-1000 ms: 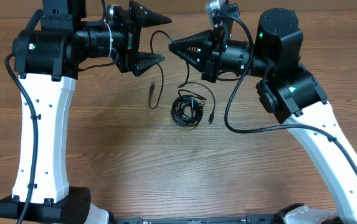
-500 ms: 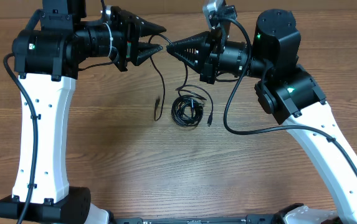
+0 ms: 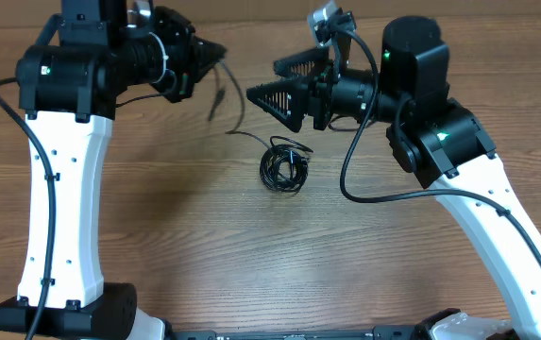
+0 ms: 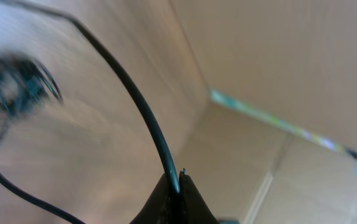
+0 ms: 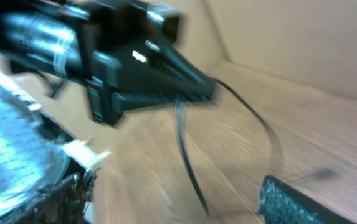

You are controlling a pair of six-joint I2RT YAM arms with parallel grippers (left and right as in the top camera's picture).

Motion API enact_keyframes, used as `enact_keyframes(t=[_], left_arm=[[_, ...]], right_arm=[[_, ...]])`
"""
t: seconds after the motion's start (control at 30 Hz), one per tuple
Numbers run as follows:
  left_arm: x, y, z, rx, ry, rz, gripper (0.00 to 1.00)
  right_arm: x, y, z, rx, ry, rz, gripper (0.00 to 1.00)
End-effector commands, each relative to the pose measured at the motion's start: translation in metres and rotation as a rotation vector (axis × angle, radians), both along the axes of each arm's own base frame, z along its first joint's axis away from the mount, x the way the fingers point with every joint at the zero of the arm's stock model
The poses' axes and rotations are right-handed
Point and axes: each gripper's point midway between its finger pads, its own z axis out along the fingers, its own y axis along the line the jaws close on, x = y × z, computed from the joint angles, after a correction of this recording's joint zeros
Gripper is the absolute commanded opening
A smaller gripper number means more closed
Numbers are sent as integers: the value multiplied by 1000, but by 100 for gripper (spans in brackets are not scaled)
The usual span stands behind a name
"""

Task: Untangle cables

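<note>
Tabletop (image 3: 176, 246) of brown wood fills the overhead view, and the two arms reach in from the near corners with their grippers facing each other over the far half. The left gripper (image 3: 219, 52) is closed to a point. The right gripper (image 3: 264, 80) has its jaws spread wide, with nothing between them.

On the table in front of and below the right gripper, well apart from both, lies the cable knot (image 3: 284, 168), a small, tight bundle of glossy black loops. A loose strand (image 3: 239, 104) rises from the knot's left side and curves up to the left gripper's tip. Its plug end (image 3: 219, 99) dangles just below that tip, off the table.

The overhead camera cannot show the grip itself, but the left wrist camera does. There the fingertips (image 4: 177, 193) meet on the strand, which arcs up and away to the left, and the knot is only a blurred dark patch at the left edge. A second length of cord crosses the lower left corner.

The right wrist view is smeared by motion. It looks between its own two spread fingers (image 5: 293, 202) toward the left gripper. The strand hangs from the left gripper's closed tip in the open space ahead, apart from both fingers.
</note>
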Motion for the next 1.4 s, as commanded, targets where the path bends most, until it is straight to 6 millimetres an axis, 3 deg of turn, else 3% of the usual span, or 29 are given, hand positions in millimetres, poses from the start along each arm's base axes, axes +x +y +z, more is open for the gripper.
enact_keyframes(t=[0.0,0.2,0.37,0.63,0.77,0.87,1.03,1.07,1.27,1.3,1.37], left_arm=[[23,52,-9,301,-133,91,4],[30,100,-3,712,-260,85,4],[24,175,13,1121,-205,287,4],[33,223,44,1361,-262,333,4],[40,263,51,1435,-241,404,4],[59,294,40,1519,-218,384,4],[98,313,8,1648,-189,255,5],[111,319,-5,1702,-161,213,5],[114,375,-41,1939,161,358,5],[121,392,-62,1991,227,296,5],[126,409,-82,2056,298,177,5]], right_arm=[[18,-19,-15,-87,46,-162,100],[14,-33,-62,-215,205,-226,100],[9,-36,-86,-273,253,-213,100],[5,-38,-98,-311,254,-193,100],[4,-38,-100,-319,256,-189,100],[4,-38,-101,-322,257,-187,100],[1,-39,-104,-339,255,-177,100],[-1,-40,-106,-348,263,-173,100],[-5,-42,-113,-381,269,-154,100],[-8,-44,-118,-400,277,-143,100],[-10,-44,-124,-412,300,-140,100]])
